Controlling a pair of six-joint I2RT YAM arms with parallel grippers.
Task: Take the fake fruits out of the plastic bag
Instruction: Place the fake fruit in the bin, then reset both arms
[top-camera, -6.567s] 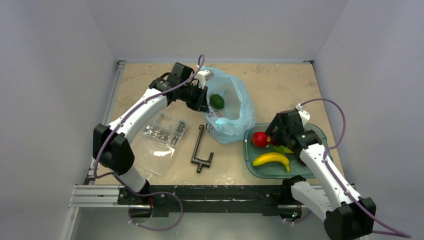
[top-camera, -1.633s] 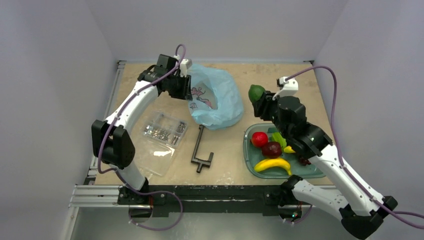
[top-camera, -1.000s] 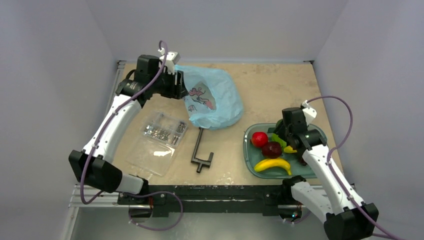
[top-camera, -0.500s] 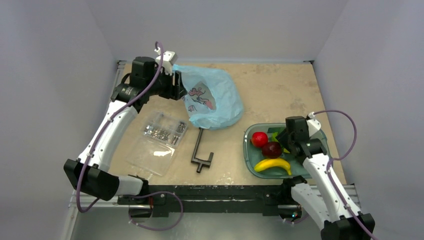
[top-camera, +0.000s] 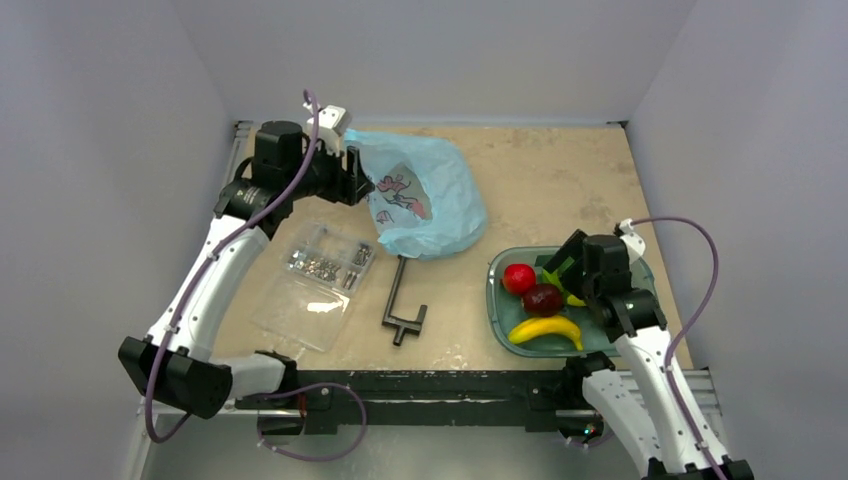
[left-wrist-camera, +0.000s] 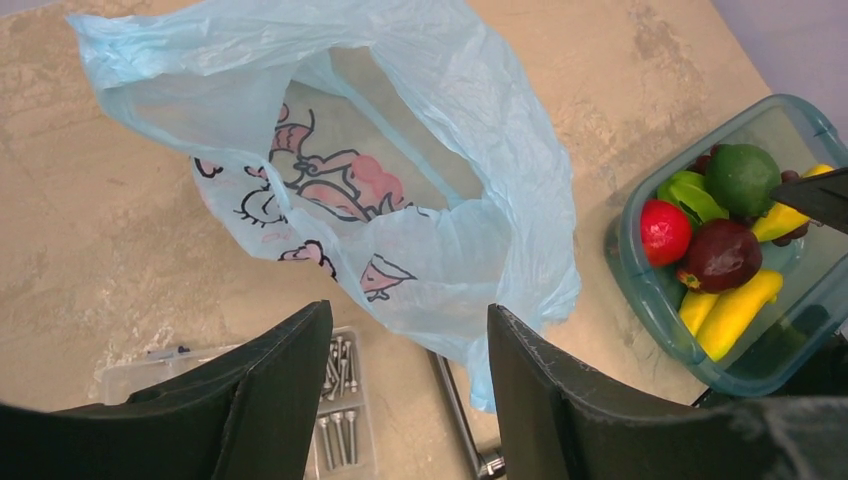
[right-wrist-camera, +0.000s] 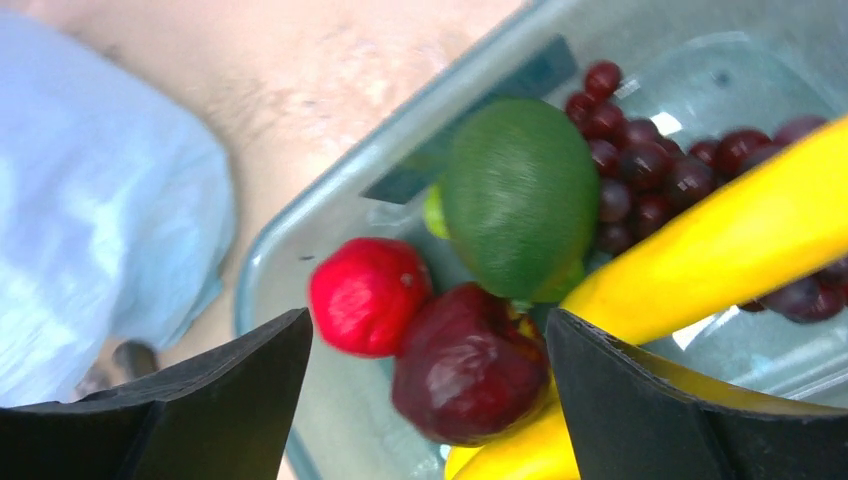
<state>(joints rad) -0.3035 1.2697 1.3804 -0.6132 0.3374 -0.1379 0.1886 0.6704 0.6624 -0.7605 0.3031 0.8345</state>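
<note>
Right claw spread over glossy green oval fruit — inside translucent tub

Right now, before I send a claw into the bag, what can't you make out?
plastic bag bottom, left wrist view: crumpled folds hide it; leftover fruit possible.
grape bunch, top view: right arm covers it; right wrist view: partly behind banana.
tray far end, left wrist view: cut by the edge.
</note>
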